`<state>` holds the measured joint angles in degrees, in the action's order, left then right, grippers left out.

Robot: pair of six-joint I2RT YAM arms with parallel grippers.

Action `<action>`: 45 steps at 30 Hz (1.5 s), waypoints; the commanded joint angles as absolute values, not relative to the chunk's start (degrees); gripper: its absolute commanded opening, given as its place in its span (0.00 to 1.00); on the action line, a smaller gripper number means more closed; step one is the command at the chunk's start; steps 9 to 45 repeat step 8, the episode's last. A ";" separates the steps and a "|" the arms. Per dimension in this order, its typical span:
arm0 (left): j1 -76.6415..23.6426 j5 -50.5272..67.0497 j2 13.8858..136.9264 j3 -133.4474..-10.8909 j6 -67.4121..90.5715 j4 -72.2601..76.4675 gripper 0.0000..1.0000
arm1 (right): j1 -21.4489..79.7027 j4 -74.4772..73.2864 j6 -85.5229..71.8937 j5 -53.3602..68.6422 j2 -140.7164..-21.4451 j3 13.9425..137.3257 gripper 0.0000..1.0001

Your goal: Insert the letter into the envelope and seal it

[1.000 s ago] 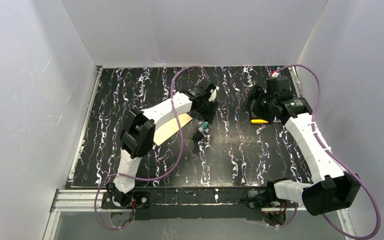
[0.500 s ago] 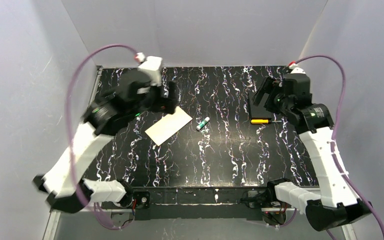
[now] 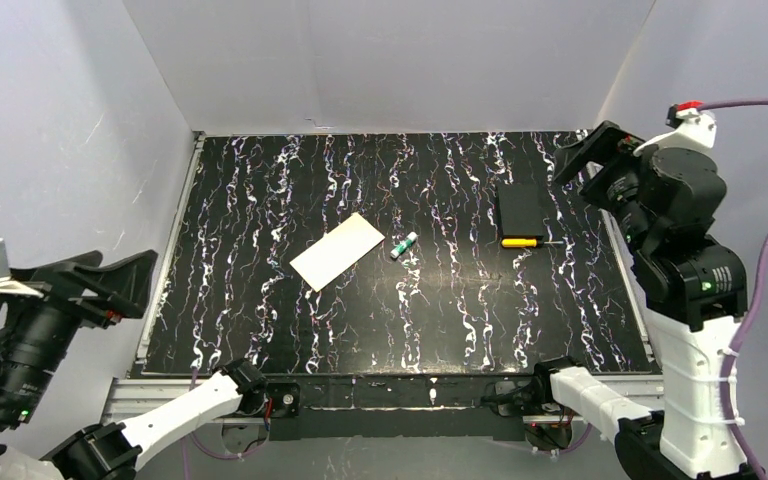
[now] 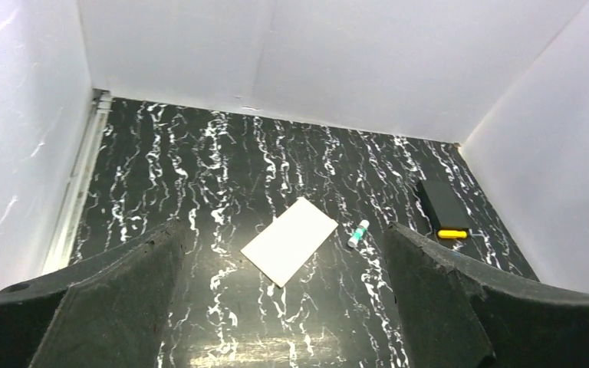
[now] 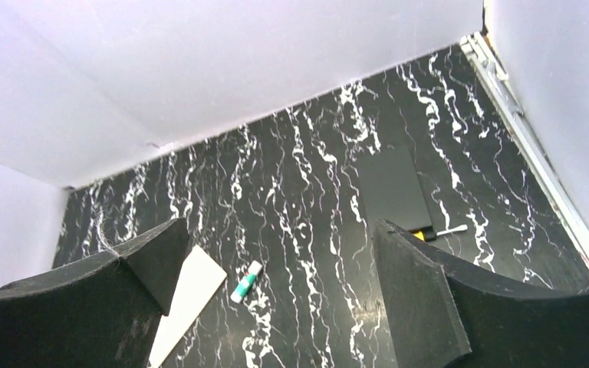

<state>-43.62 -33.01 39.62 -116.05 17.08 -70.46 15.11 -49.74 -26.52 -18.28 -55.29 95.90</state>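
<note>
The cream oblong envelope [image 3: 338, 251] lies flat and slanted on the black marbled table, left of centre. No flap stands up from it. It also shows in the left wrist view [image 4: 290, 240] and in the right wrist view [image 5: 188, 295]. The letter is not in view. My left gripper [image 3: 125, 268] is open and empty, raised high off the table's near left edge. My right gripper [image 3: 570, 190] is open and empty, raised high over the table's right side. In the wrist views the left gripper [image 4: 284, 228] and the right gripper [image 5: 280, 224] both look down on the table from far above.
A green and white glue stick [image 3: 404, 245] lies just right of the envelope. A flat black box [image 3: 520, 208] lies at the back right, with a yellow-handled tool [image 3: 520, 241] at its near end. White walls enclose the table on three sides.
Both arms have pulled back and risen. The left gripper left the envelope and swung to the near left. The right gripper lifted away from the black box. The envelope stays put.
</note>
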 commanded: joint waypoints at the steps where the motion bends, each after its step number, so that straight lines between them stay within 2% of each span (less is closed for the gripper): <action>1: -43.62 -37.17 42.52 -117.72 15.48 -76.29 0.98 | 15.29 -44.31 -25.62 -21.52 -53.97 98.72 0.99; 45: -43.60 -38.17 42.80 -116.95 14.48 -75.12 0.98 | 15.29 -43.11 -25.93 -21.74 -53.88 98.84 0.99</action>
